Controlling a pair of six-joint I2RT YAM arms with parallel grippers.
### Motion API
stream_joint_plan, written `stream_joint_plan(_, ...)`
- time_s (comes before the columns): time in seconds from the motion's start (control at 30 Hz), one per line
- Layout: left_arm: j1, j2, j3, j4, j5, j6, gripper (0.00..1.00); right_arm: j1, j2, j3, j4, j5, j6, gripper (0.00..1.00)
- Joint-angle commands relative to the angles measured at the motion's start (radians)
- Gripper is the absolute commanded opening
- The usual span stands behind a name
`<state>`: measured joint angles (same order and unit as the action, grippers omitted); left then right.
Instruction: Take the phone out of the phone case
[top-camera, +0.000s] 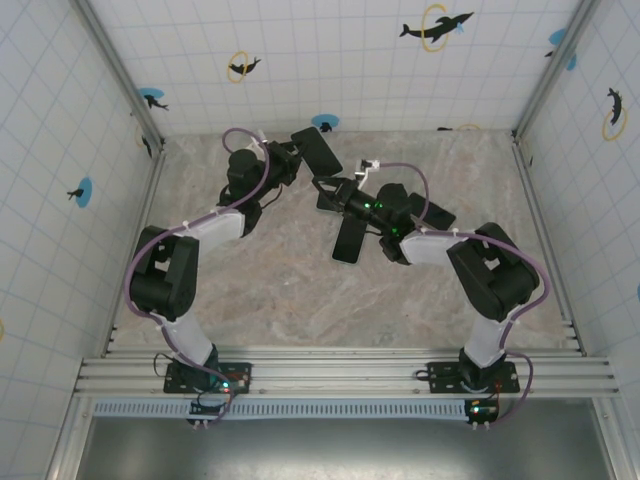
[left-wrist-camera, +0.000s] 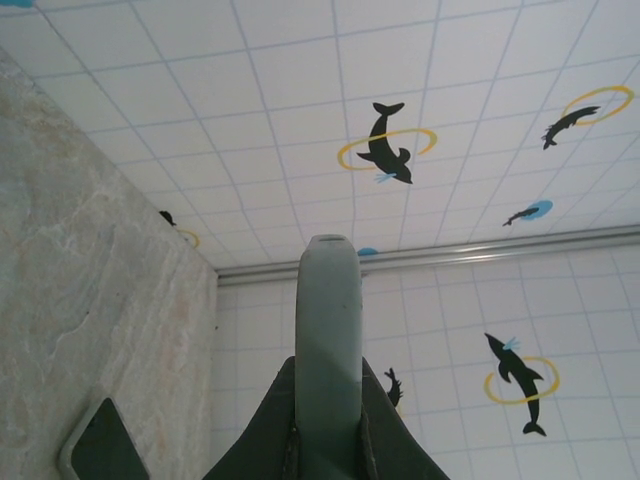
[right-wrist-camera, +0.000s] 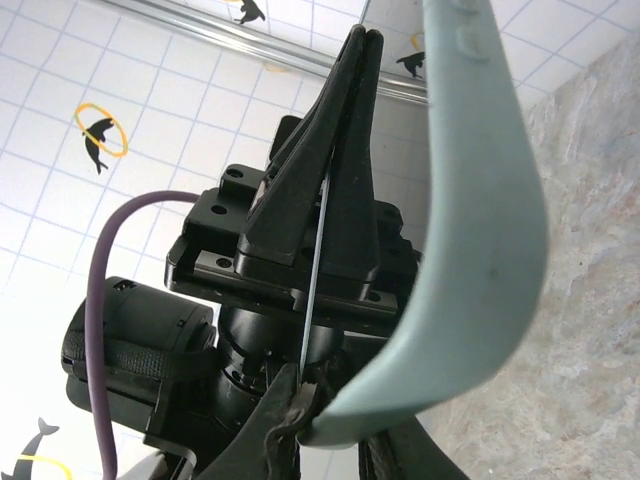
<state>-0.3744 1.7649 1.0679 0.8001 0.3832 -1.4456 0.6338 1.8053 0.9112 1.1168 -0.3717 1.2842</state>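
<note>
Your left gripper (top-camera: 296, 158) is clenched on the phone (top-camera: 318, 150), holding it above the desk (top-camera: 280, 300) near the middle of the far edge. From above, the phone's long axis runs from far left toward near right, aimed at your right gripper (top-camera: 336, 190) just beside it. In the left wrist view you see the phone edge-on, a grey-green slab rising from between the fingers (left-wrist-camera: 262, 435). Your right gripper grasps one end of the pale green phone case (right-wrist-camera: 480, 230), which bows away in a curve. The case's other end is cut off, and you cannot tell whether phone and case are fully apart. Another flat slab (left-wrist-camera: 95, 445) lies on the desk, half cropped.
</note>
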Motion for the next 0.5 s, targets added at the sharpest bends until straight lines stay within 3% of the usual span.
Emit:
stream_joint_plan(0.0,-0.011,-0.051,0.016,0.084,0.006,-0.047,0.0,-0.011,-0.01,0.02,-0.032,-0.004,-0.103,0.15)
stream_joint_plan(0.2,-0.014,-0.071,0.011,0.084,0.026,-0.101,0.0,-0.033,-0.056,0.013,-0.198,-0.004,-0.311,0.11)
stream_joint_plan(0.47,-0.02,-0.095,-0.017,0.104,0.042,-0.148,0.0,-0.06,-0.09,-0.012,-0.248,-0.004,-0.388,0.11)
